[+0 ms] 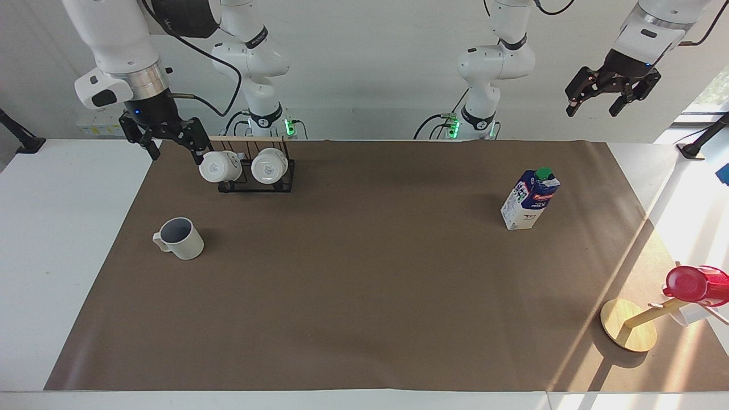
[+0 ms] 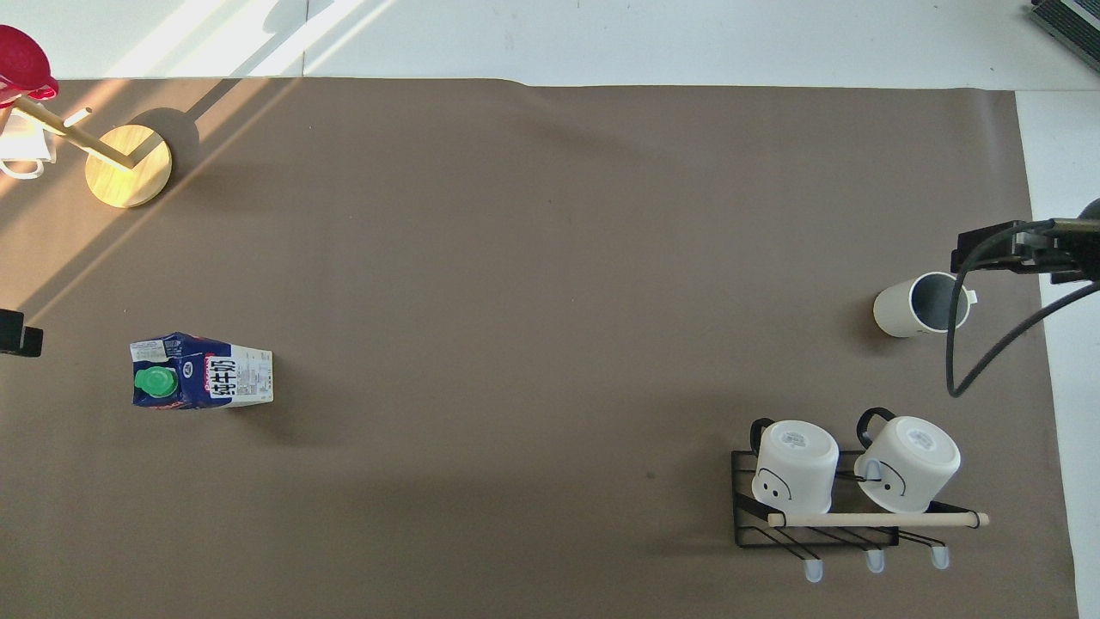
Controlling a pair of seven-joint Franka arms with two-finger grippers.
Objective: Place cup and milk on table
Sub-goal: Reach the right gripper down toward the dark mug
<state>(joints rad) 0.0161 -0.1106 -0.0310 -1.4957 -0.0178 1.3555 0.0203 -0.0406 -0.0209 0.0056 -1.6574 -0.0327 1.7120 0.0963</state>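
The cup (image 1: 181, 239) (image 2: 919, 304), cream-white with a grey-blue inside, stands upright on the table's brown sheet (image 1: 364, 296) toward the right arm's end. The milk (image 1: 529, 199) (image 2: 202, 371), a blue-and-white carton with a green cap, stands upright on the sheet toward the left arm's end. My right gripper (image 1: 175, 152) hangs open and empty in the air over the sheet's edge, above the cup and not touching it. My left gripper (image 1: 594, 107) waits open and empty, high over the left arm's end of the table.
A black wire rack (image 1: 250, 181) (image 2: 816, 533) holding two white mugs stands nearer to the robots than the cup. A wooden stand (image 1: 629, 324) (image 2: 129, 163) carrying a red cup (image 1: 695, 283) sits at the left arm's end, farther from the robots than the milk.
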